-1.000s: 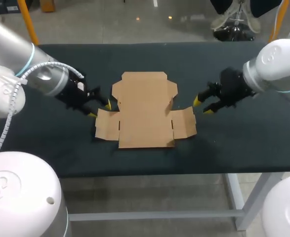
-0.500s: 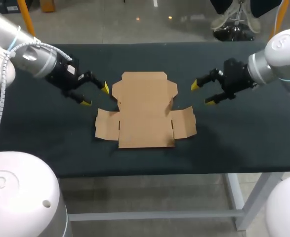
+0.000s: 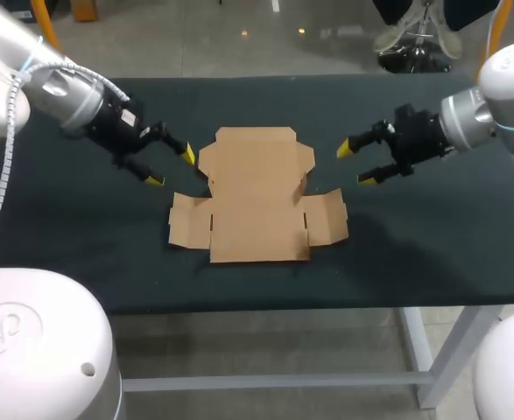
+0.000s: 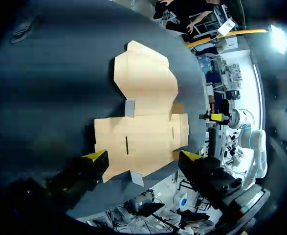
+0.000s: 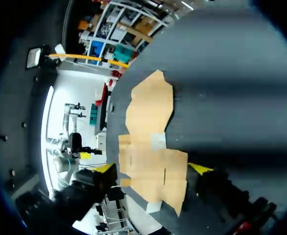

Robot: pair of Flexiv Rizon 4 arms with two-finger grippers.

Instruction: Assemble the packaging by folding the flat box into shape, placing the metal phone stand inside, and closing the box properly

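On the middle of the dark table lies one box, a plain brown cardboard blank, unfolded and flat. Its far panel is narrower, with notched corners. Its near part is wider, with a short flap jutting out left and another right, and thin slits cut close to those flaps. Where the far panel meets the near part, the small tabs at the sides may be lifted a little, but I cannot tell for sure.

Two arms flank it, one from each side. The left gripper hangs at the left of the far panel, one yellow tip just beside the cardboard edge. Its fingers are spread wide with nothing between them. The right gripper hangs off the right side, a bit further from the box, its two fingers likewise wide apart and empty. From each wrist camera the blank lies ahead of the spread tips.

Count: one box, two grippers, four yellow tips.
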